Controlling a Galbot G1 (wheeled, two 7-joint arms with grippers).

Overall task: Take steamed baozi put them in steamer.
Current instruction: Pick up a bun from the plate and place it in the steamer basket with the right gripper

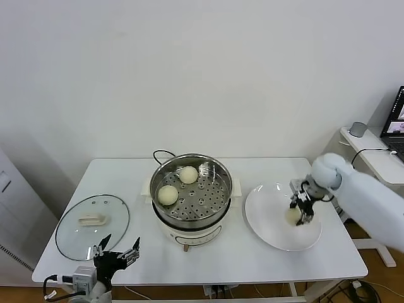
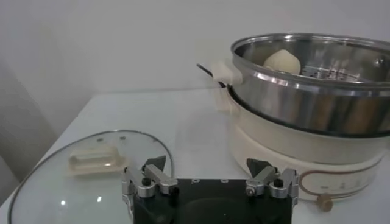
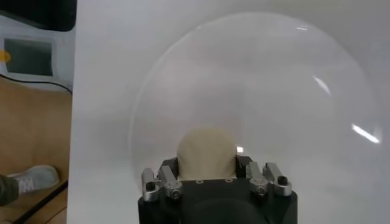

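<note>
So in the head view the steamer (image 1: 192,189) sits dead center of the frame on its white cooker base, and two baozi are already inside it: one at the far side (image 1: 188,174) and one toward the left of the basket (image 1: 167,195). Over at center right there's the white plate (image 1: 282,216), and the right gripper (image 1: 299,208) is above it with a third bun (image 1: 293,216) tucked between its fingers, so it looks clamped onto that one. The left gripper (image 1: 116,255) hangs at the bottom left, fingers spread wide and holding nothing, just beside the glass lid (image 1: 92,226). The left wrist view shows the same thing from low down: open empty left gripper (image 2: 210,176) at bottom center, lid (image 2: 91,176) at lower left, steamer (image 2: 317,85) filling the upper right with a bun (image 2: 281,61) peeking over the rim. The right wrist view is the money shot: right gripper (image 3: 207,176) at the bottom center, pads pressed to either side of the cream bun (image 3: 206,152), which is already lifted off the plate (image 3: 256,91). The key bit for the next move, I reckon: the steamer lies to the left of the held bun in the head view, so the right arm has to lift it higher and carry it leftward over the rim. The bun is round, so no real long axis to worry about.
</note>
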